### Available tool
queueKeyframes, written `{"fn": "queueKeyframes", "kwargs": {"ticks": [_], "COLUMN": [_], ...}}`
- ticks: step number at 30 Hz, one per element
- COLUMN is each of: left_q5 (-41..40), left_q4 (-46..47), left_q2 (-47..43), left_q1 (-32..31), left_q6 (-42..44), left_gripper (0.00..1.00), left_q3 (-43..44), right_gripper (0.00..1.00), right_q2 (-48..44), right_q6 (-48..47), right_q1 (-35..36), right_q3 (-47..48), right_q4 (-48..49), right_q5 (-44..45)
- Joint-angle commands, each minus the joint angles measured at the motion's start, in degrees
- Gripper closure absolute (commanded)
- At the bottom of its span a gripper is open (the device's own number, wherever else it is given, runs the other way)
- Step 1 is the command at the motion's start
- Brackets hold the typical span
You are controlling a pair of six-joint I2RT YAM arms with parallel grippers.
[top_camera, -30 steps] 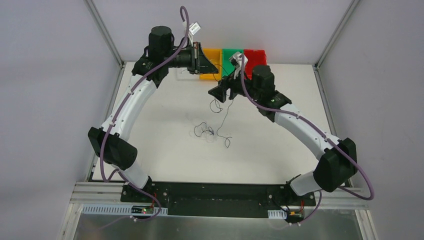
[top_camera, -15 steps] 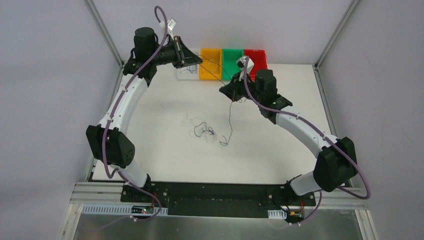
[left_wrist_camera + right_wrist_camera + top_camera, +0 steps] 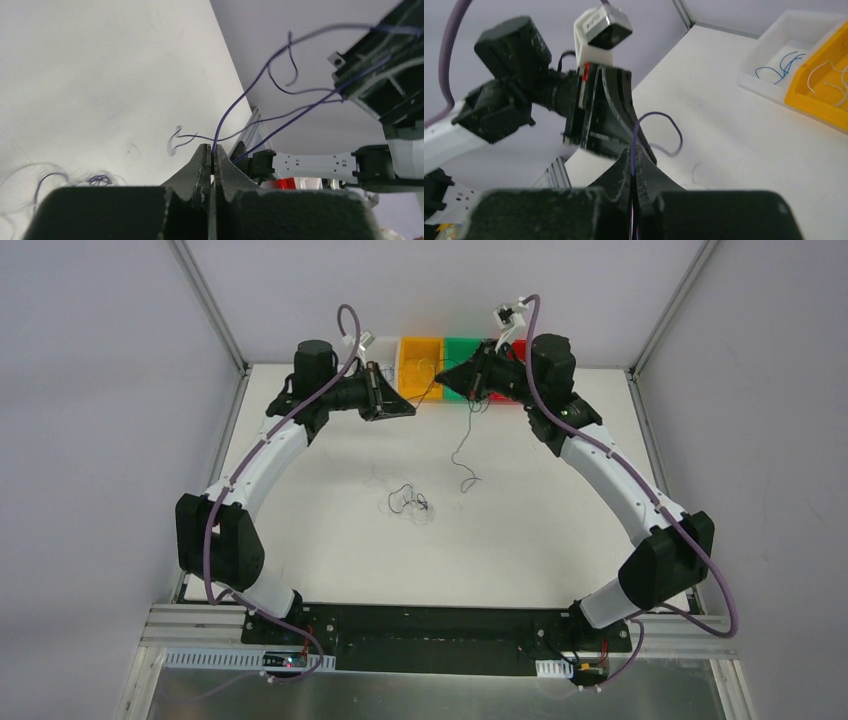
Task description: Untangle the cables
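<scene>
Left gripper [image 3: 409, 411] sits upper centre of the top view, jaws pinched fully together on a dark cable [image 3: 456, 448]; left wrist view confirms it, tips [image 3: 212, 156] closed with the thin strand [image 3: 248, 86] coming out between them and running to the upper right of that frame. Right gripper [image 3: 444, 376] is just right of it in the top view, raised in front of the bins, jaws also fully closed, and the right wrist view shows its tips [image 3: 634, 161] clamped on the same dark cable [image 3: 663, 118], which loops up and right from the pinch. The two grippers face each other, near but not touching, short span of cable between them. From the right gripper a loose length hangs down toward the middle of the frame and ends in a small curl over the white table [image 3: 330, 530]; cannot tell if the curl touches the surface. The rest of the cables [image 3: 409, 504] lie in a small tangle in the middle of the table, below both grippers, well apart from them; same tangle shows at lower left of the left wrist view [image 3: 95, 179]. Along the top edge: yellow bin [image 3: 420, 348], green bin [image 3: 462, 345], red bin [image 3: 518, 348], side by side. Right wrist view, upper right, also shows a white bin [image 3: 751, 75] holding blue wires [image 3: 781, 66], and white wires [image 3: 830, 76] in the yellow bin.
</scene>
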Motion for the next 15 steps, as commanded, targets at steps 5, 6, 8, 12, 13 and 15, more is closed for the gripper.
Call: {"fn": "queueKeyframes", "kwargs": {"ticks": [5,6,8,12,13,15], "left_q5": [6.3,6.6,6.2,3.7,3.0,1.4], "left_q4": [15.7,15.7,14.6,7.8,6.0,1.3], "left_q2": [1.5,1.4,0.4,0.2,0.2,-0.4], "left_q1": [-9.7,-10.6,-12.5,-13.8,-13.0,-10.0], "left_q6": [-1.2,-0.1,4.6,10.7,11.9,13.7], "left_gripper": [1.00,1.00,1.00,1.00,0.91,0.52], "left_q3": [-1.1,-1.5,-2.0,0.3,1.0,1.8], "right_gripper": [1.00,1.00,1.00,1.00,1.00,1.00], "right_q2": [6.6,7.1,8.3,9.7,9.7,9.5], "right_q6": [7.6,7.3,7.7,8.8,8.3,6.5], "right_q1": [-0.8,-1.1,-1.6,-1.7,-1.9,-2.5], "right_q3": [12.3,13.1,14.9,17.0,17.0,17.0], "right_q4": [10.1,10.1,10.1,10.2,10.0,8.7], "right_q5": [11.6,12.4,13.3,12.3,11.8,11.1]}}
